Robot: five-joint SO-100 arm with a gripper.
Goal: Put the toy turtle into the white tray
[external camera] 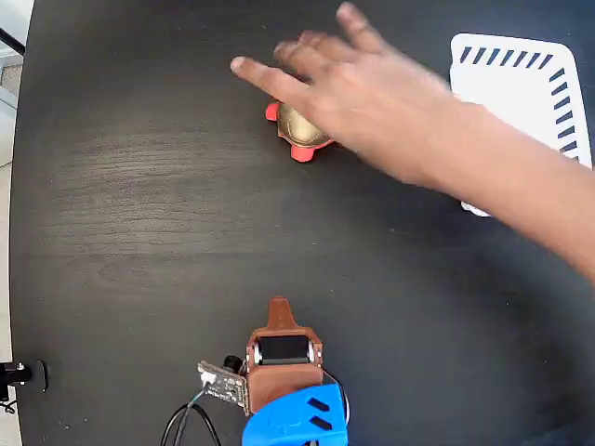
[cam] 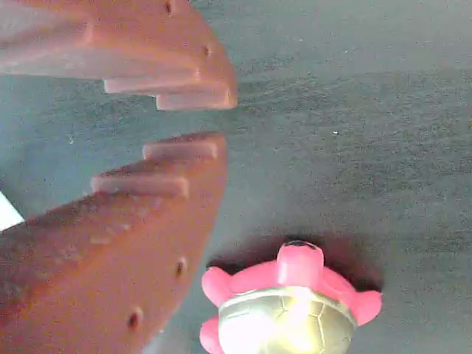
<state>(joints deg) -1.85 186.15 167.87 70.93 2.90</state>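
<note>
Gripper [cam: 221,118] nearest my wrist camera, jaws slightly parted, holding nothing. Toy turtle [external camera: 299,128] on the table, well left of the white tray [external camera: 521,84]; a person's hand [external camera: 372,98] covers it. I'd wait, then approach from above.

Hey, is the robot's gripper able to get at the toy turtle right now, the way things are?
Probably not yet. A person's hand lies over the toy turtle in the fixed view, blocking a way down. The gripper, jaws slightly apart, holds nothing, and the black table between is bare.
</note>
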